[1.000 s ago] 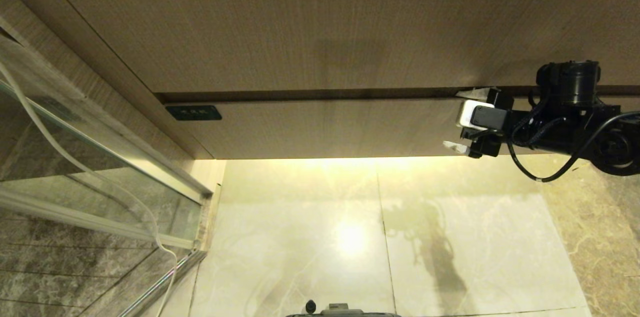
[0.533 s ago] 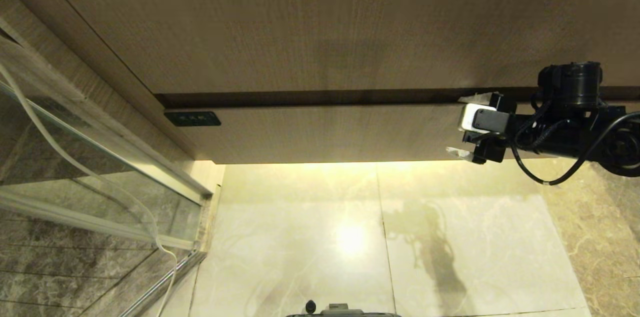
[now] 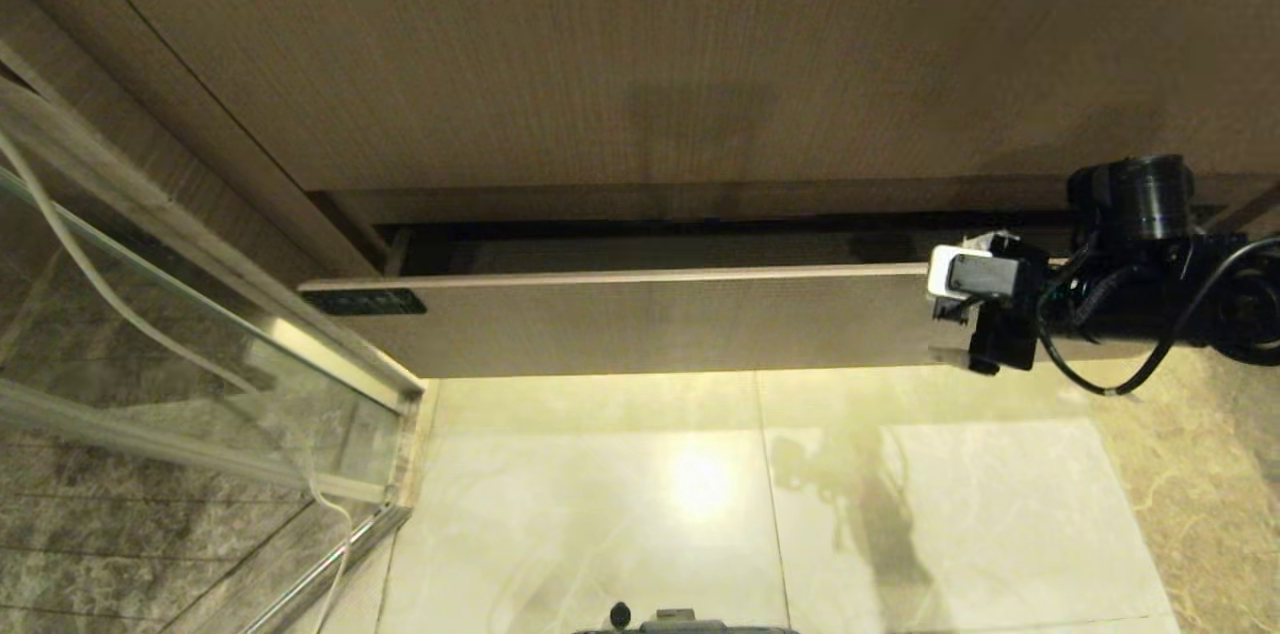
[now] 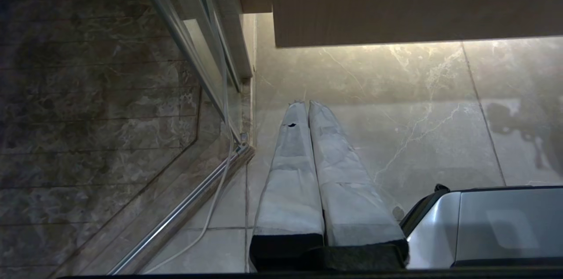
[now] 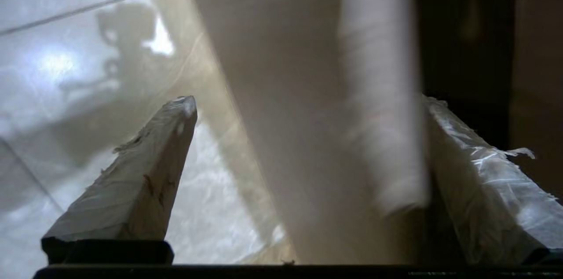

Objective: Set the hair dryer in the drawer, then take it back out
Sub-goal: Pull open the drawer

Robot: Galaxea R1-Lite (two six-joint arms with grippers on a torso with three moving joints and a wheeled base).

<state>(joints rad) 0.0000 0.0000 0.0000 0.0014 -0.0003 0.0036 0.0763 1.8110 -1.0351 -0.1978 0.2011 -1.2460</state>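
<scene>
Drawer (image 3: 640, 324) front stood partly out from the cabinet, running across the middle of the head frame, with a dark gap showing along its top edge and a small dark label (image 3: 362, 301) at its left end. My right gripper (image 3: 960, 309) sat at the drawer's right end, centre right of the frame, jaws spread wide with the front panel between them. In the right wrist view one finger (image 5: 132, 182) hung on the floor side of the panel and the other lay behind its top edge, against the dark opening; the panel (image 5: 316, 116) filled the space between. I could not tell whether either pad pressed the wood. My left gripper (image 4: 308, 107) showed only in its own wrist view, pads (image 4: 290, 173) pressed together with nothing between them, over the marble floor (image 4: 418, 116) beside a glass partition (image 4: 132, 138). I saw no hair dryer in any view.
</scene>
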